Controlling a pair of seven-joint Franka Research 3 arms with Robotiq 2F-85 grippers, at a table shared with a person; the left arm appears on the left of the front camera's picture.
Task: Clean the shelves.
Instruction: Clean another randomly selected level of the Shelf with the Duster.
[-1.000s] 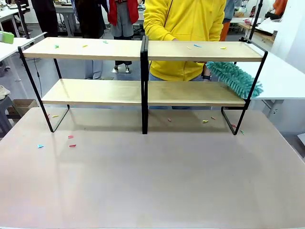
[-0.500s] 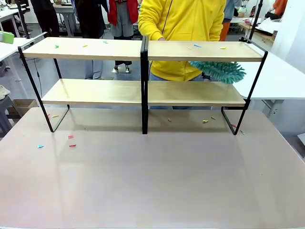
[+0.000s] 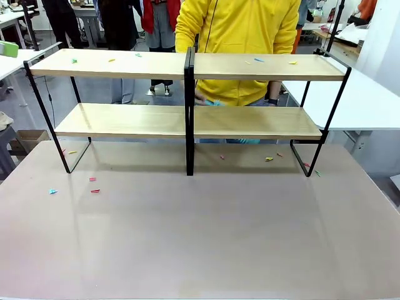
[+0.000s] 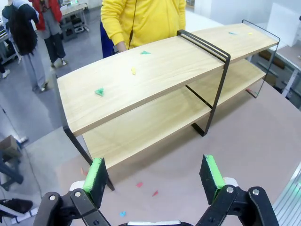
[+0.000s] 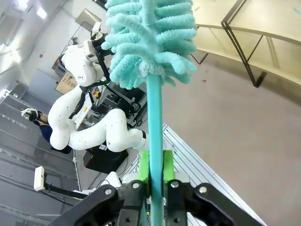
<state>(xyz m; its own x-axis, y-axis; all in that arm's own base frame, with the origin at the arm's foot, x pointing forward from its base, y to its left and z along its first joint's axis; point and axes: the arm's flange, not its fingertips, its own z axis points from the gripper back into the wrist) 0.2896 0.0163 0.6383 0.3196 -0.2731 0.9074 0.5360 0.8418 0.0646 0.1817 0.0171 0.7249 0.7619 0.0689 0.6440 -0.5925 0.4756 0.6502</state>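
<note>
Shelves [image 3: 125,120] stand across the far half of the brownish table [image 3: 200,237], two pale wooden boards one above the other in a thin black frame with a black upright in the middle. A person in a yellow top [image 3: 240,25] stands close behind them, right of the centre upright. Small coloured scraps [image 3: 258,60] lie on the top board, and more are scattered on the table in front of the rack and underneath it.

From the right wrist view, the right gripper [image 5: 155,157] is clamped tight on the thin teal handle [image 5: 155,117] of a duster [image 5: 150,37], green pads pressed to either side of the stick. The fluffy teal head rises straight up from the grip. The shelves [image 5: 277,19] sit up and to the right of that head, showing an end of the black frame and both boards. The fluff is well clear of the boards.

From the left wrist view, the left gripper [image 4: 154,162] has its jaws spread wide with nothing between them. It hangs over the table on the near side of the rack. The shelves [image 4: 155,66] lie ahead of it and well apart, running at a slant from lower left to upper right, with a green scrap [image 4: 99,91] on the top board.
</note>
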